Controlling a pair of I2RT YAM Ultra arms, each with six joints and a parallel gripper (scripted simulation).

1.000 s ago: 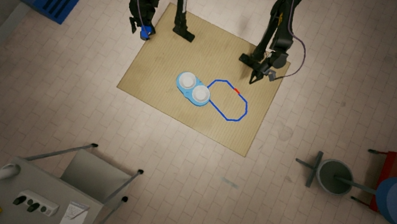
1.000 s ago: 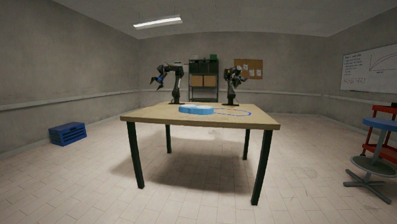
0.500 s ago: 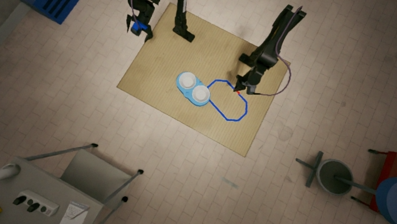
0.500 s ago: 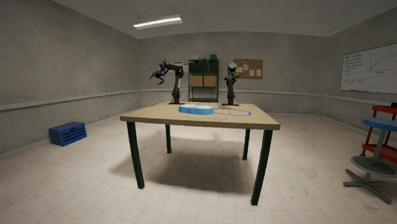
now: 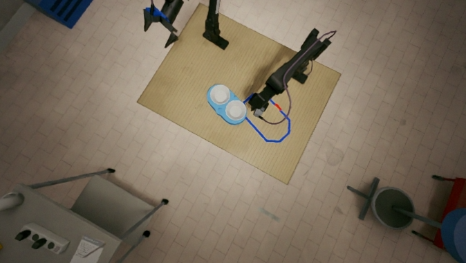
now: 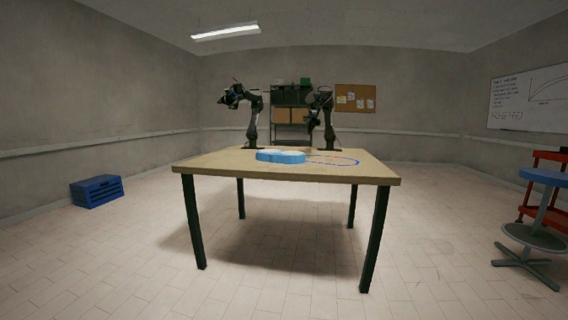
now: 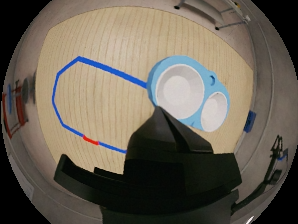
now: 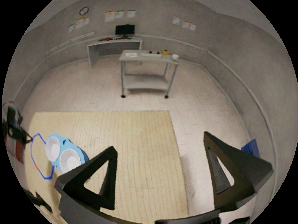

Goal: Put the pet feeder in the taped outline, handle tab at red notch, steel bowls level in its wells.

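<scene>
The light blue pet feeder (image 5: 227, 104) lies on the wooden table with two white-looking bowls (image 5: 219, 94) (image 5: 236, 110) seated in its wells. It sits beside the blue taped outline (image 5: 273, 121) and covers only that outline's nearest end. The red notch (image 5: 278, 106) is on the outline's far side from the feeder. My left gripper (image 5: 258, 111) is shut and empty, above the outline next to the feeder. The left wrist view shows its fingertips (image 7: 162, 119) near the feeder (image 7: 186, 92). My right gripper (image 5: 158, 34) is open and empty, raised off the table's far corner.
The two arm bases (image 5: 215, 38) (image 5: 301, 74) stand on the table's back edge. On the floor are a blue crate (image 6: 97, 190), a stool (image 6: 535, 210) and a grey side table (image 5: 86, 207).
</scene>
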